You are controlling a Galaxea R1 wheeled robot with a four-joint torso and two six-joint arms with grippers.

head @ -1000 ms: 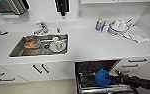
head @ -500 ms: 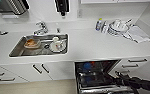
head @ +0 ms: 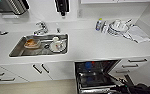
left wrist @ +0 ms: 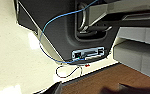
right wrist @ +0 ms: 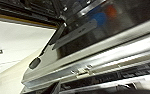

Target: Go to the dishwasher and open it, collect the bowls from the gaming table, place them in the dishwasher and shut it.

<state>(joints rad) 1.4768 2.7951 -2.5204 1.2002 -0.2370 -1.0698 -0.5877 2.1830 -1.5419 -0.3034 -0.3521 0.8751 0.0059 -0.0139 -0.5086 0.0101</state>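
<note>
Now the dishwasher [head: 96, 75] sits open under the counter [head: 91, 47], right of the sink [head: 39, 45] — blue bowl [head: 88, 65] w/ an orange one in its dark interior, right arm low beside it, end effector state can't tell.

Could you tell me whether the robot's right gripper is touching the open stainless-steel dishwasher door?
Cannot tell. The right wrist view looks along the stainless-steel dishwasher door from close by, but the fingers are too dark and blurred there to show contact or a gap.

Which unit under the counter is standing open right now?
The dishwasher, right of the sink; its door hangs down, while the white cabinet doors are shut.
</note>
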